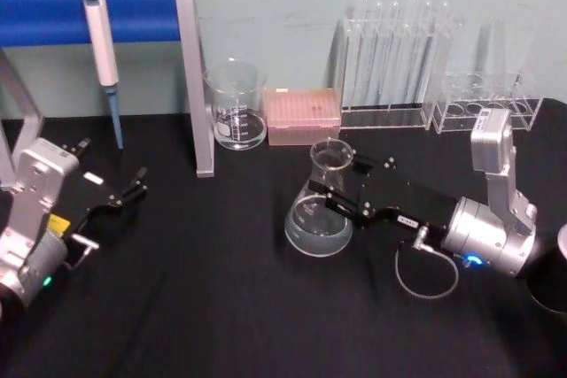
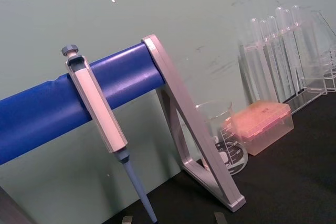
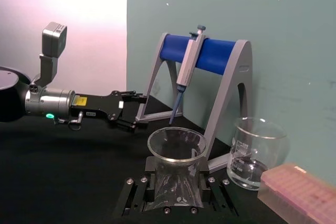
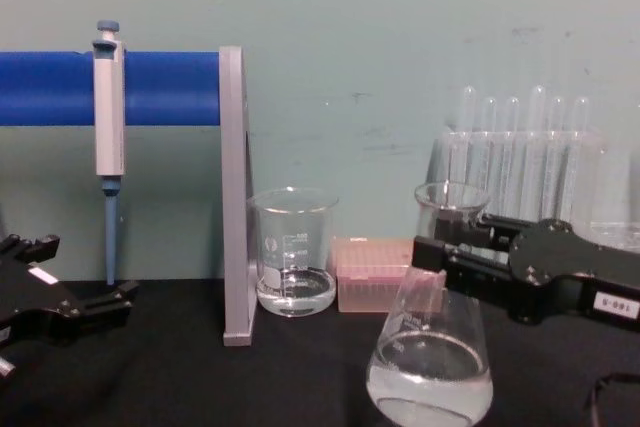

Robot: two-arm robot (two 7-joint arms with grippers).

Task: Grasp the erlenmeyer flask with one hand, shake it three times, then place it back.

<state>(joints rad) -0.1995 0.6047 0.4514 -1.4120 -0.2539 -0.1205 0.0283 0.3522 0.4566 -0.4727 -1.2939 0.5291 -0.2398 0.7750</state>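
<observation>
Black cloth covers the desk (image 1: 221,307) in front of a pale green wall, and along the back stand a blue pipette stand (image 1: 193,77), a beaker (image 1: 237,112), a pink tip box (image 1: 303,117) and a rack of test tubes (image 1: 394,59). Near the middle of the desk, just in front of the tip box, the erlenmeyer flask (image 1: 317,219) is held in the air with a little clear liquid in its wide base, and the right pincer (image 1: 333,183) reaches in from the right, clenched on its neck below the rim. At the desk's left side the left pincer (image 1: 135,185) sits idle with its fingers spread, well apart from the flask.
</observation>
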